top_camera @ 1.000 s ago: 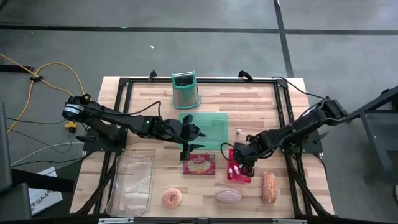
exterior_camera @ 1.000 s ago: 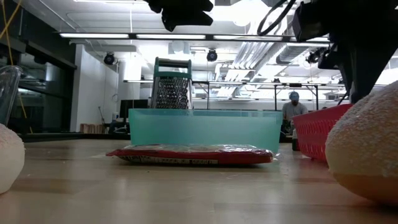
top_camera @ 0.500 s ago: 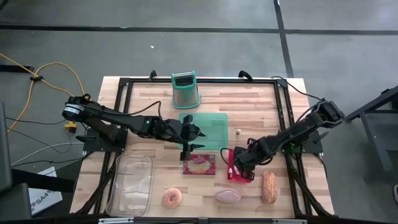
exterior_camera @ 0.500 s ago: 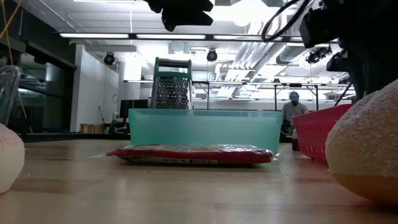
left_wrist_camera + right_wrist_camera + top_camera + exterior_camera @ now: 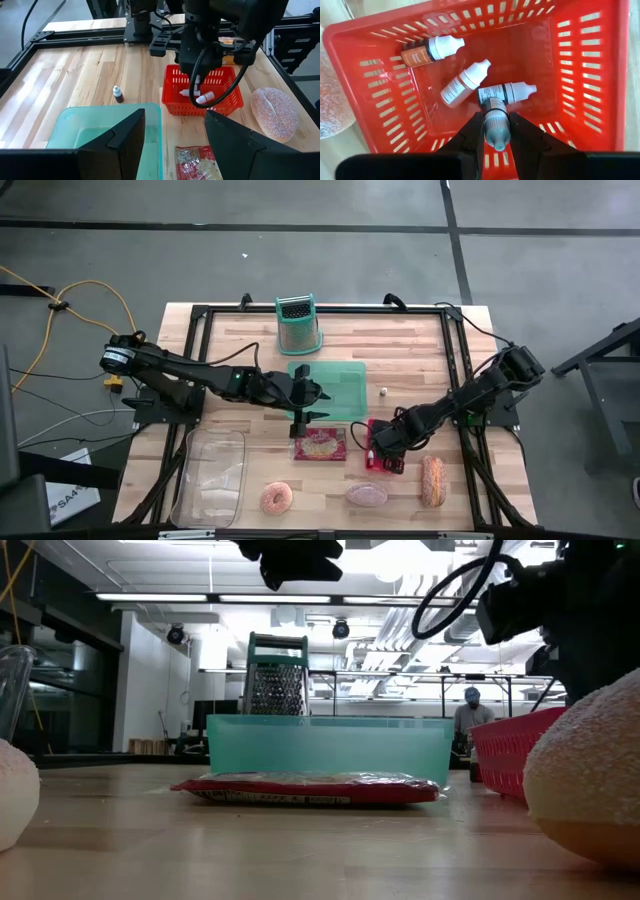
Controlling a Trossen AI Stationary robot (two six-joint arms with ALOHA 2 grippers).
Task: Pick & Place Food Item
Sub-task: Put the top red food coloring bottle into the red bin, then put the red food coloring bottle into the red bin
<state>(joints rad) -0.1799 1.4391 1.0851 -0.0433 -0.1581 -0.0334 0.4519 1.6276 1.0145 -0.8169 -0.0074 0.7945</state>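
My right gripper [image 5: 496, 142] is shut on a small dark dropper bottle [image 5: 494, 120] over the red basket [image 5: 580, 100]. Three more dropper bottles [image 5: 465, 82] lie on the basket's floor. In the high view this gripper [image 5: 386, 448] stands over the basket [image 5: 384, 464] at the near right. My left gripper [image 5: 175, 145] is open and empty. It hovers above the near edge of the teal tray [image 5: 335, 385], just far of the red food packet [image 5: 320, 446], which lies flat on the table. My right gripper pinches the dropper bottle between its two fingers [image 5: 470, 135], on the bottle's sides near its pale cap end [image 5: 496, 134]. The fingers come from above, pointing down into the basket. The bottle's dark body [image 5: 492, 106] points away from the wrist, toward the basket floor.
A doughnut [image 5: 276, 498], a pink pastry [image 5: 366, 494] and a sugared bun [image 5: 432, 480] lie along the near edge. A clear container [image 5: 212, 475] sits near left, a grater [image 5: 297, 322] at the far middle, and one small bottle [image 5: 383, 391] stands beside the teal tray.
My right gripper has moved down a little with the bottle, staying over the same part of the basket. My left arm has kept still.
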